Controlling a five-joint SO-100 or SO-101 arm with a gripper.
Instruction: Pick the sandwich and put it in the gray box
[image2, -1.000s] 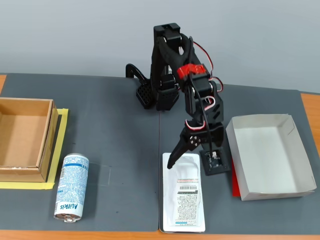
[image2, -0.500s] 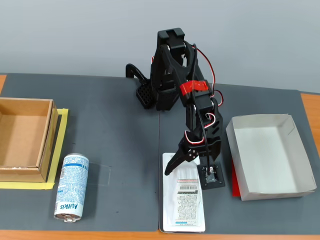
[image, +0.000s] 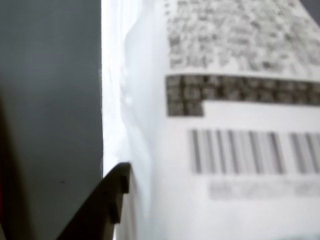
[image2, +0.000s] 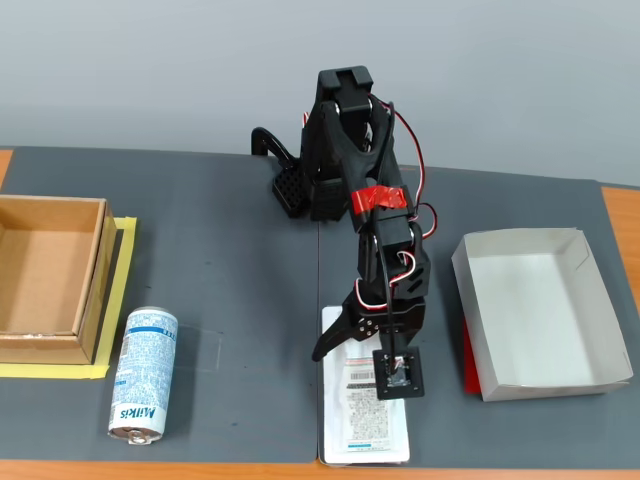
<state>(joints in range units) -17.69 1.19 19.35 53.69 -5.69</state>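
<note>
Sandwich: the white rectangular pack (image2: 364, 415) lay flat at the near edge of the surface in the fixed view, label up, its near end reaching the orange strip at the front; in the wrist view its white barcode label (image: 240, 150) filled most of the picture, blurred.
Milkis can: the blue-white can (image2: 143, 374) lay on its side near the front left in the fixed view, well apart from the sandwich.
Tool: the tool (image2: 362, 352) hung over the far end of the sandwich, spread wide, one black finger splayed out to the left of the pack and the camera mount over its label; whether either finger touched the pack could not be told, and nothing was gripped. In the wrist view one dark finger (image: 102, 205) showed just beside the pack's left edge.
Surface: dark gray mat (image2: 230, 290).
Gray box: the shallow pale tray (image2: 590, 275) sat to the right of the sandwich in the fixed view, near but apart, a red sheet (image2: 470, 365) showing under its left edge.
Brown cardboard box: open box (image2: 95, 275) at the far left on yellow tape.
Arm: the black arm (image2: 365, 190) rose from its base at the far side of the surface, red tape around one link.
</note>
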